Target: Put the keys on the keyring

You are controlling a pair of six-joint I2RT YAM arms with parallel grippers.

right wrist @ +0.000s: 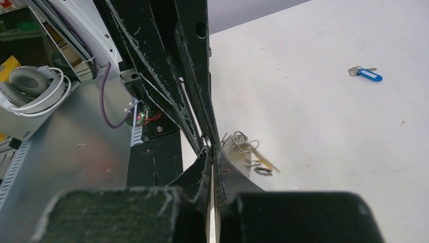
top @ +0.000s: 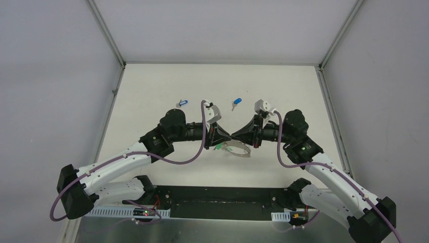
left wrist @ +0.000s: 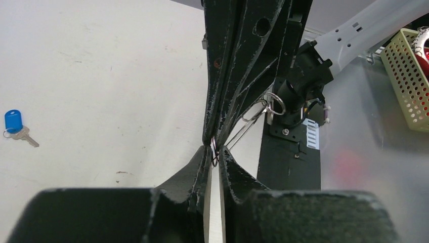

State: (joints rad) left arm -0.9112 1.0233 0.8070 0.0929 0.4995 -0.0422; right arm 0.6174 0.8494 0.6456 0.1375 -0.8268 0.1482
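Observation:
My two grippers meet tip to tip above the table's middle. The keyring (top: pixel 239 151), a broad, flat grey loop with small metal rings, hangs just under them, with a green key (top: pixel 218 147) at its left side. My right gripper (right wrist: pixel 211 147) is shut on one of the keyring's small metal rings, and a yellow-orange key (right wrist: pixel 263 161) dangles from it. My left gripper (left wrist: pixel 217 152) has its jaws almost together, pinching a thin bit of the ring between its tips; the loop (left wrist: pixel 251 120) runs up to the right. Two blue keys (top: pixel 182 103) (top: pixel 236 103) lie on the table farther back.
The white table (top: pixel 283 86) is walled at the back and both sides. A black base plate (top: pixel 222 202) lies along the near edge. In the left wrist view a blue key (left wrist: pixel 13 124) lies at the left; a yellow perforated basket (left wrist: pixel 409 76) stands off the table.

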